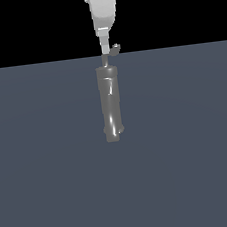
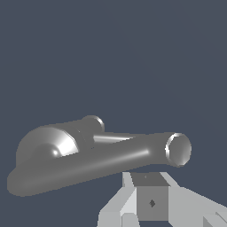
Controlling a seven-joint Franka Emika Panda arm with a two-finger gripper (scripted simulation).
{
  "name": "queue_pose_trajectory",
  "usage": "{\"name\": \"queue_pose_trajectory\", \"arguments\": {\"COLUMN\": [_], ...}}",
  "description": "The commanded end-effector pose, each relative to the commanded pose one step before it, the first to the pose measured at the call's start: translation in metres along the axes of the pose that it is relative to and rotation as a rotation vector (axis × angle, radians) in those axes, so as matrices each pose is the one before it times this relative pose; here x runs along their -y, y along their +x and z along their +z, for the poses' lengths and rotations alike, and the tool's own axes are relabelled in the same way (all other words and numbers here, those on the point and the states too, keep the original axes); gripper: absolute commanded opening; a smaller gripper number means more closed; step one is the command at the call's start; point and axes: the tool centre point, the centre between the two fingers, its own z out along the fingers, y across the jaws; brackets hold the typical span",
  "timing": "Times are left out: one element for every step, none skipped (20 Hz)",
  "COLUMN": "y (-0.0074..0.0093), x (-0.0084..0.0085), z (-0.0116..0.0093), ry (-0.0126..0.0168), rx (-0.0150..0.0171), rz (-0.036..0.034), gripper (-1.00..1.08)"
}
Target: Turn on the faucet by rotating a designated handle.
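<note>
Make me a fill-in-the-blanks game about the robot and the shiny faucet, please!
1. The faucet is glossy dark ____.
2. In the exterior view, the white gripper comes at the faucet from ____.
3. The thin handle sticks out at the faucet's ____ end.
4. The faucet rests on a plain blue-grey ____.

Missing words: grey; above; top; floor

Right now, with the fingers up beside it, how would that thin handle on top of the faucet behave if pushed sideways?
The handle looks like rigid metal, so it would likely swing, not flex. Its glossy finish suggests that the fingers could slip along it. The faucet stands tall and narrow, yet it probably would not tip if fixed at its base, which cannot be confirmed.
</note>
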Motion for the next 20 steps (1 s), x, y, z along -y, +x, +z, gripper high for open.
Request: {"name": "queue_pose_trajectory", "arguments": {"y": [0.01797, 0.00377, 0.00377, 0.00371, 0.00369, 0.00367, 0.00361, 0.00362, 0.00356, 0.00354, 0.00352, 0.00346, 0.00344, 0.00345, 0.00339, 0.00333, 0.00335, 0.00333, 0.00326, 0.00328], "x": [0.00569, 0.00215, 0.00213, 0.00211, 0.00209, 0.00208, 0.00206, 0.00204, 0.00203, 0.00201, 0.00200, 0.00199, 0.00197, 0.00195, 0.00194, 0.00193, 0.00191, 0.00190, 0.00189, 0.00188], "z": [0.00001, -0.00001, -0.00001, -0.00001, -0.00001, -0.00001, -0.00001, 0.00000, 0.00000, 0.00000, 0.00000, 0.00000, 0.00000, 0.00000, 0.00000, -0.00001, 0.00000, 0.00000, -0.00001, -0.00001], "ry": [0.00238, -0.00001, -0.00001, -0.00001, -0.00001, -0.00002, -0.00002, -0.00002, -0.00002, -0.00002, -0.00002, -0.00002, -0.00002, -0.00003, -0.00003, -0.00003, -0.00003, -0.00003, -0.00004, -0.00004], "rx": [-0.00122, -0.00011, -0.00011, -0.00011, -0.00010, -0.00010, -0.00010, -0.00010, -0.00009, -0.00009, -0.00009, -0.00008, -0.00008, -0.00008, -0.00007, -0.00006, -0.00006, -0.00006, -0.00005, -0.00004], "rz": [0.02012, 0.00182, 0.00189, 0.00182, 0.00182, 0.00182, 0.00176, 0.00182, 0.00176, 0.00176, 0.00176, 0.00169, 0.00169, 0.00176, 0.00169, 0.00162, 0.00169, 0.00169, 0.00162, 0.00169], "gripper": [-1.00, -1.00, -1.00, -1.00, -1.00, -1.00, -1.00, -1.00, -1.00, -1.00, -1.00, -1.00, -1.00, -1.00, -1.00, -1.00, -1.00, -1.00, -1.00, -1.00]}}
